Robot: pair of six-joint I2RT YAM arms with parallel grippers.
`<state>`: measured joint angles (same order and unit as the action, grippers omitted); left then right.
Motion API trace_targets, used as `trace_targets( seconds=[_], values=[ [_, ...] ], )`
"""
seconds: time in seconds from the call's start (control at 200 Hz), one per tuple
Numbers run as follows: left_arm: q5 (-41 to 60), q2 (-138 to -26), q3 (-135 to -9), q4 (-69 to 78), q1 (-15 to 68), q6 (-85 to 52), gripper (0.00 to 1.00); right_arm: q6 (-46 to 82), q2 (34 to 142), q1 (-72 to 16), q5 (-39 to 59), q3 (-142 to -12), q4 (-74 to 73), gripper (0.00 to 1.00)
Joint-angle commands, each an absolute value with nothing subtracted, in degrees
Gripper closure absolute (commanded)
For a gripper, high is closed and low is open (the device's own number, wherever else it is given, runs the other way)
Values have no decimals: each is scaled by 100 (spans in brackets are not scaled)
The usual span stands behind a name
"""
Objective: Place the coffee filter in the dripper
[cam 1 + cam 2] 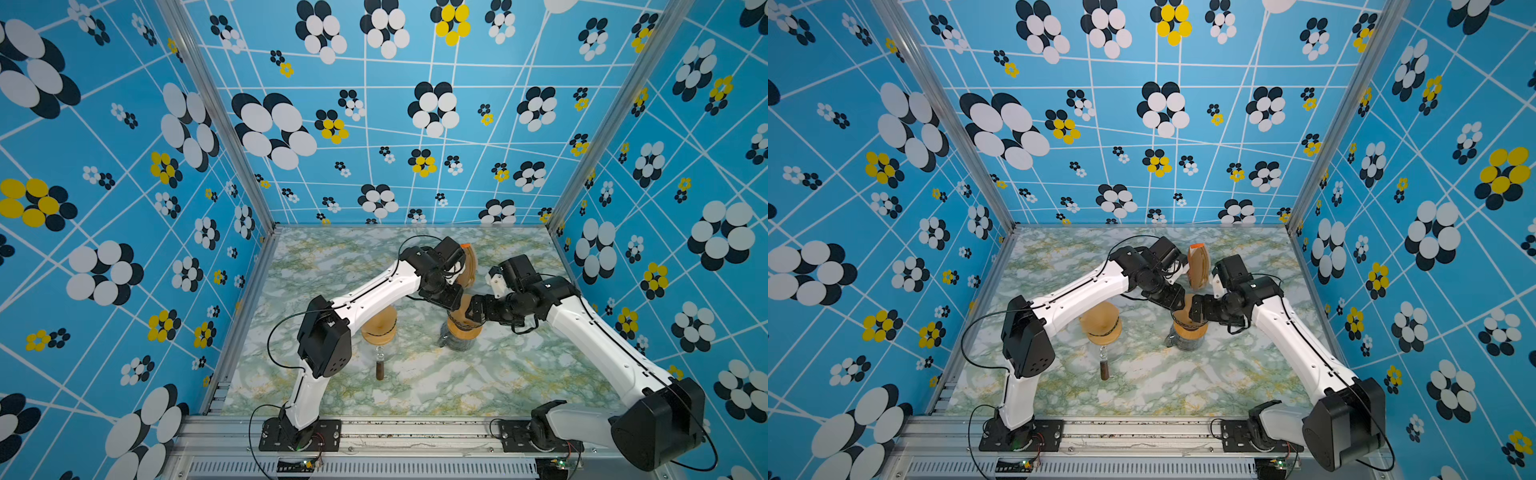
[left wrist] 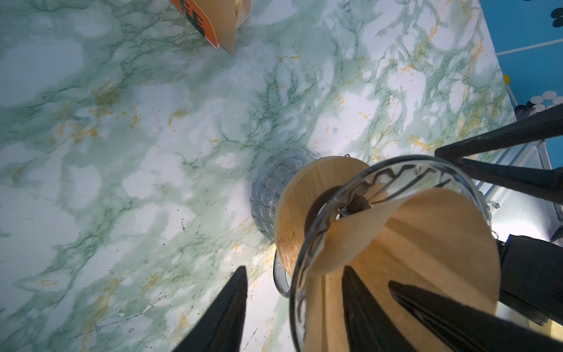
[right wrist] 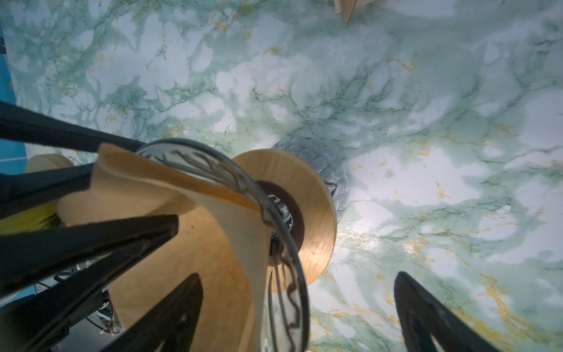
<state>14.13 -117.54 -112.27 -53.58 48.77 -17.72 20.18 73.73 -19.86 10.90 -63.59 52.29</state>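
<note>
- Filter (image 2: 426,219): paper cone, sits inside dripper (image 2: 374,179). One edge is buckled and stands above glass rim. Prob. not fully seated.
- Dripper: glass w/ wood collar (image 2: 292,207), perched on carafe (image 2: 268,189), mid table (image 2: 122,152).
- Left gripper (image 2: 294,268): jaws part-open, straddling dripper wall. One finger in cone, other outside and clear of glass. Grips nothing.
- Right gripper (image 3: 300,275): jaws wide apart, same straddle from opp. side. One finger in cone, other well off collar. Holds nothing.
- Risk 1: inner fingers lift out w/ paper clinging, so filter rides up or pops out. Cause: friction on thin paper, nothing holding it down.
- Risk 2: buckled edge springs back and cone tilts. Cause: crease not pressed flat to glass.
- Risk 3: sideways exit nudges rim, so dripper slides off carafe or stack tips. Cause: tall loose stack, fingers either side of wall.
- Risk 4: fingers of both arms clash in cone. Cause: v. close quarters.
- Risk 5: fingertip pokes through paper if pressed deeper.
</note>
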Motion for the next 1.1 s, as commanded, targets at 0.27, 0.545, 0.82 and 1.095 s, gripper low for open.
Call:
trace_targets(
  seconds=[0.27,0.545,0.82,1.095],
  values=[
    [1468,-12041,-11477,-5187,4905,-1659,47,2072,7502,-2016,740,-6219,5226,2],
    [1465,-12102,-11413,-5075,4962,-1669,47,2116,7514,-2012,650,-6044,5163,2],
    [1382,-12155,-11314,-5027,5019,-1656,47,2202,7462,-1978,727,-5834,4981,3],
    [1343,-12155,-11232,-4975,5019,-1659,47,2246,7459,-1831,912,-5718,4834,3]
  ],
)
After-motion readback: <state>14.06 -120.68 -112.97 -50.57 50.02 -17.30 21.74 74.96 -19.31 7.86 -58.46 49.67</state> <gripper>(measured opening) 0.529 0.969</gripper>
